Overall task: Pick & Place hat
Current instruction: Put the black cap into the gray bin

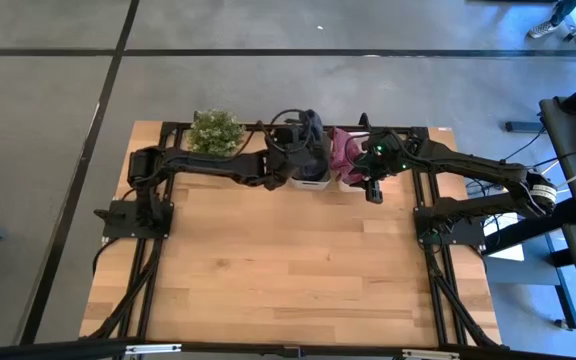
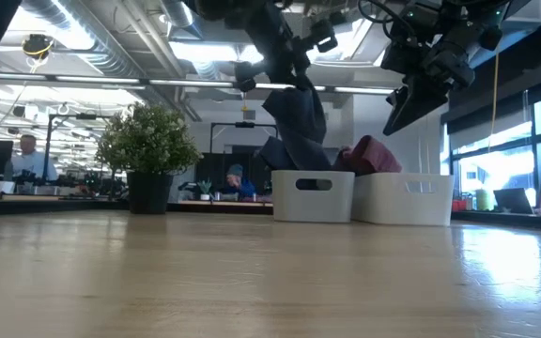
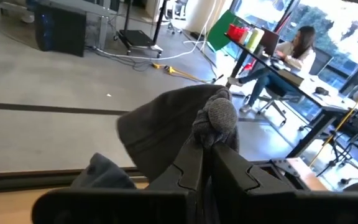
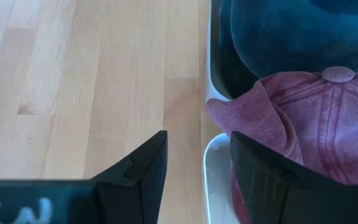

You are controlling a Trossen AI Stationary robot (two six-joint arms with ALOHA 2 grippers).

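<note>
A dark grey hat (image 2: 299,127) hangs from my left gripper (image 3: 205,149), which is shut on it above the left white bin (image 2: 313,195) at the table's far edge. The hat's lower end reaches down to that bin's rim. A maroon cap (image 4: 303,118) lies in the right white bin (image 2: 407,199), its brim over the rim between the bins. My right gripper (image 4: 197,155) is open and hovers above the near rim of the bins, beside the maroon cap, touching nothing. In the high view it shows as the right gripper (image 1: 373,188). My left gripper pinches the grey hat's crown, right at its top button (image 3: 219,117), between the two fingers. The fingers reach in nearly level. The hat hangs below them over the left bin; whether its lower end (image 2: 294,161) rests inside the bin, I cannot tell.
A potted plant (image 1: 216,130) stands at the far edge, left of the bins. More dark cloth (image 4: 303,31) lies in the left bin. Bare wooden table (image 1: 288,260) stretches from the bins to the near edge. People sit at desks in the room behind.
</note>
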